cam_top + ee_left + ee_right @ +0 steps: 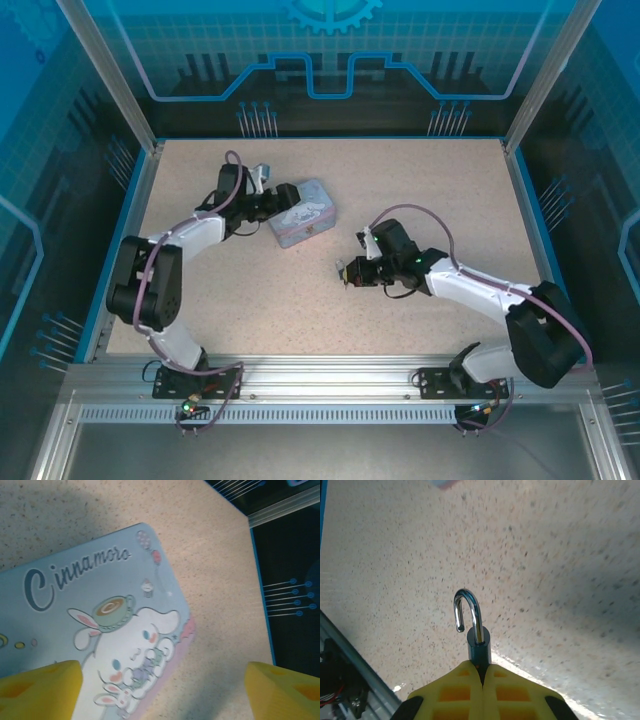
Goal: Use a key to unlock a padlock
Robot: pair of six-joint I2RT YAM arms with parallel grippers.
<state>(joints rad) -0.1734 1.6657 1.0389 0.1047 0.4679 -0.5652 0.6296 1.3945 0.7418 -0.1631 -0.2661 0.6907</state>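
The padlock (pixel 479 647) has a dark blue-teal body, and my right gripper (pixel 481 669) is shut on it. Its silver shackle (pixel 470 605) stands up with one end free of the body. In the top view my right gripper (pixel 350 272) is low over the table's middle, right of centre. My left gripper (pixel 283 200) is at the back left, over the near end of the pale-blue tin (pixel 303 212). In the left wrist view the yellow fingers (pixel 50 685) stand wide apart, so my left gripper (pixel 165 682) is open, with nothing between them. The key is out of view.
The pale-blue tin (pixel 90 610) carries a cartoon rabbit print and lies flat on the speckled table (pixel 300 300). A blue rim (pixel 130 220) and metal posts frame the table. Bare tabletop lies between the two arms and along the front.
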